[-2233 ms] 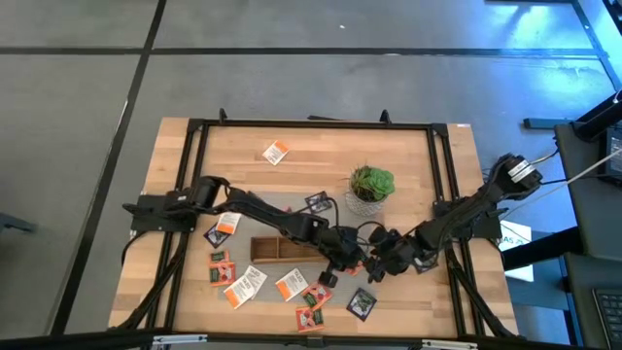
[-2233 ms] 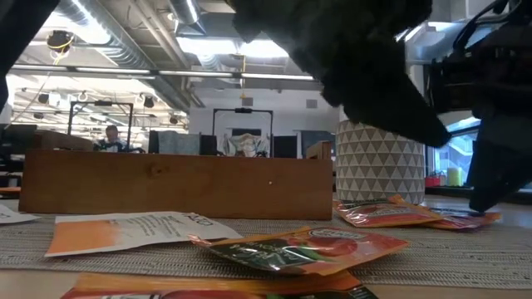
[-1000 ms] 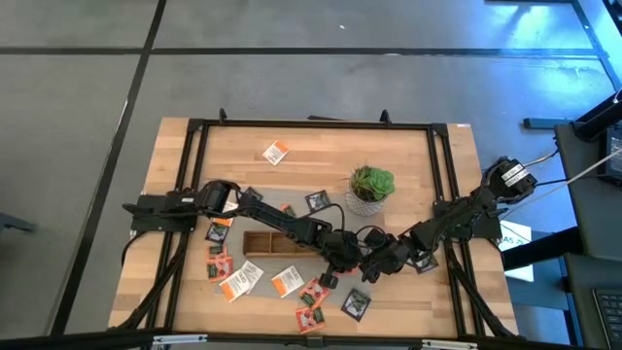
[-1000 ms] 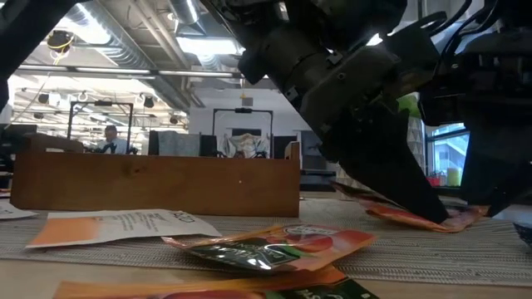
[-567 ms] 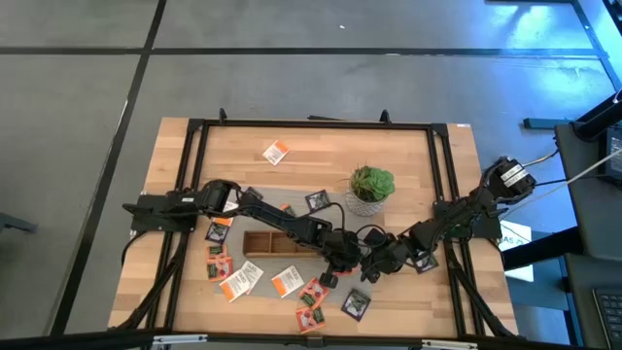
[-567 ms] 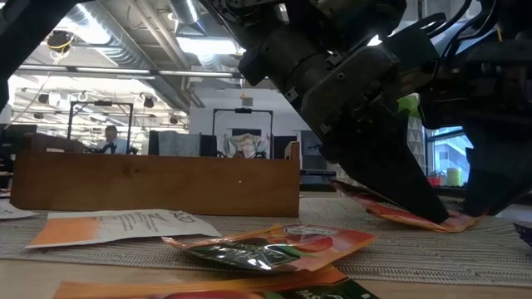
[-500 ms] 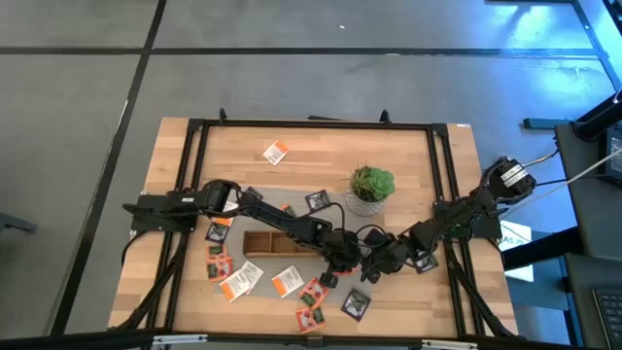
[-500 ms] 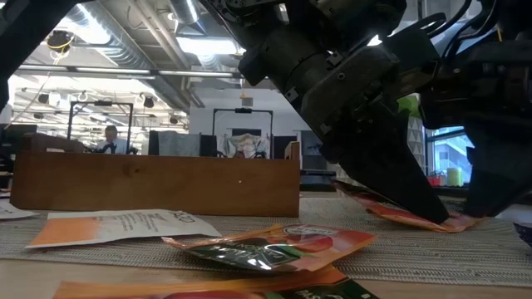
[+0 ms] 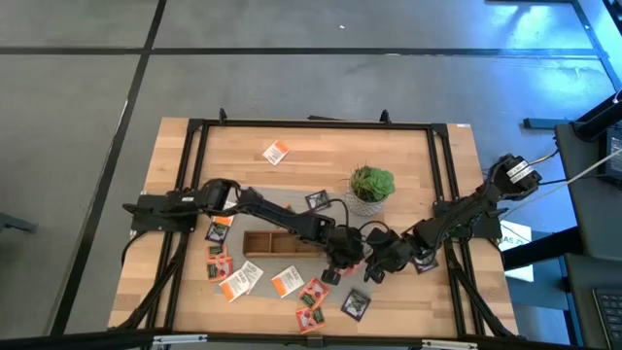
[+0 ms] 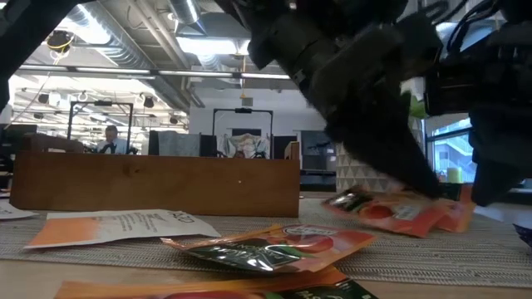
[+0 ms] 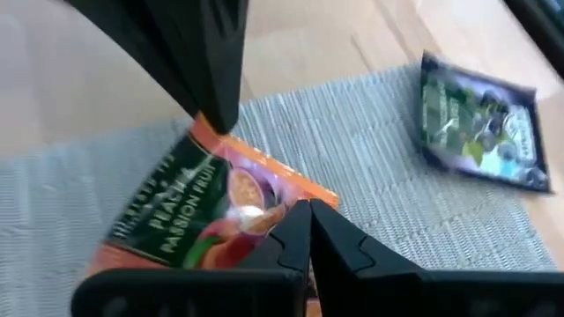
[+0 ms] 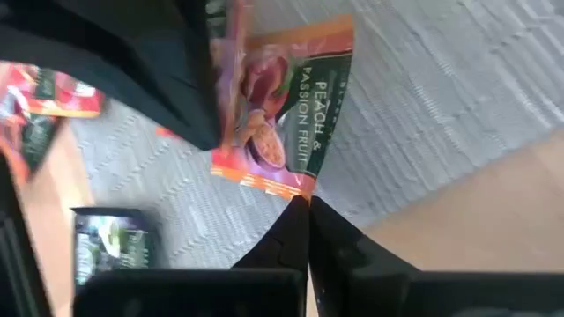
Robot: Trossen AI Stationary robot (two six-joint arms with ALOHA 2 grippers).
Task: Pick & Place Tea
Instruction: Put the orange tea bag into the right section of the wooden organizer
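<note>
An orange-and-green tea sachet (image 11: 198,220) (image 12: 282,106) (image 10: 399,212) hangs just above the grey mat (image 11: 388,185), near the table's middle front. Both grippers are shut on it from opposite sides. My left gripper (image 9: 350,261) (image 11: 308,233) reaches in from the table's left. My right gripper (image 9: 369,261) (image 12: 304,216) reaches in from the right. More tea sachets (image 9: 292,284) lie flat on the mat and the wood. A dark one (image 9: 357,303) lies on the near side of the grippers. My left gripper pinches one edge of the sachet (image 11: 269,220) between its shut fingers, slanting down from the table's left. The sachet is raised off the mat, nearly level. My right gripper pinches the opposite orange edge (image 12: 286,187), close to a corner, between its shut fingers. It slants down from the table's right.
A long wooden tray (image 9: 277,245) stands left of the grippers, under my left arm. A potted plant (image 9: 371,185) stands just beyond them. Sachets are scattered at the front left (image 9: 228,277) and far side (image 9: 276,152). Black frame rails (image 9: 442,185) run along the table's sides.
The orange sachet lay on the mat under both grippers and is now raised off it. My left gripper has gone down a little. My right gripper stays at the sachet's other edge.
</note>
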